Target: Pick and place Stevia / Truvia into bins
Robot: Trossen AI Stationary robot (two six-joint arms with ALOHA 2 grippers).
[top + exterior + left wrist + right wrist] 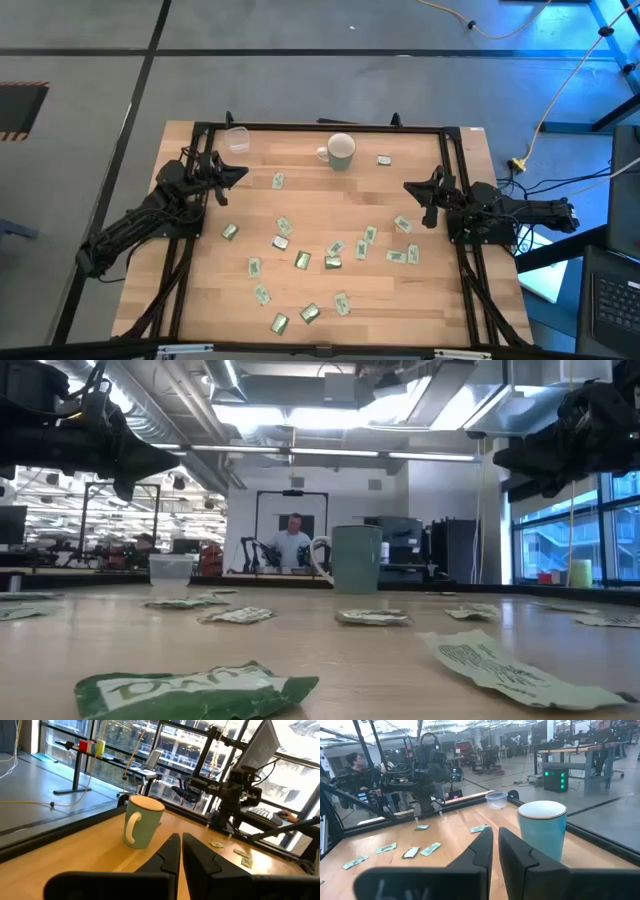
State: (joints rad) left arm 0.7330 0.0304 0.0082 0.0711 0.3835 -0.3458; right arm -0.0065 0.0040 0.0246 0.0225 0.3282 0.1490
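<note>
Both the left gripper (243,173) and the right gripper (408,188) hang above the table's sides, fingers nearly together and empty. The sachets (302,259) lie scattered across the wood, none apparently in the mug (341,151) or clear cup (236,138). They look light, thin and crinkly, best pinched at a raised edge.

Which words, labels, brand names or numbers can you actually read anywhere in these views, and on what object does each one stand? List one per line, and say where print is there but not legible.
No text can be read with certainty.
Nearest green sachet, low view: large white lettering, too blurred to read.
White sachet beside it: green printed marks, illegible.
Other sachets on the table: too small to read.
Mug and clear plastic cup: no print visible.
</note>
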